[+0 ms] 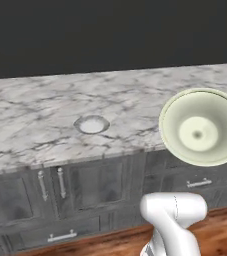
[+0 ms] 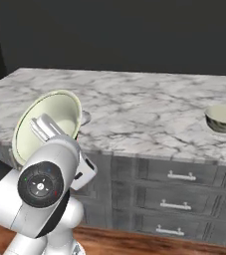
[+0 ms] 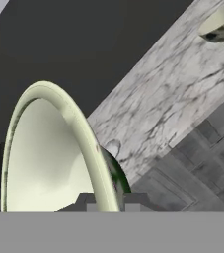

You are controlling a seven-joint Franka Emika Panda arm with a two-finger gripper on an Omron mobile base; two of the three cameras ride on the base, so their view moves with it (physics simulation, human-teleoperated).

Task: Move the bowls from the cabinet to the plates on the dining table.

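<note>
Gripper (image 3: 108, 203) is pinching a tilted bowl's (image 1: 200, 127) rim, fingertips mostly cut off. Marble table (image 1: 30, 115) holds a bare plate (image 1: 91, 124), dark wall behind.

Gripper (image 3: 108, 203) clamped tight on the rim of the bowl (image 1: 201, 127), holding it tipped on edge in the air, arm raised just in front of the dining table (image 1: 30, 120).

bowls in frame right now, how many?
2. One bowl is tilted on its side, its rim clamped in the shut hand above the dining table edge. The second bowl stands upright at the table's far right. Others may sit off-frame.
</note>
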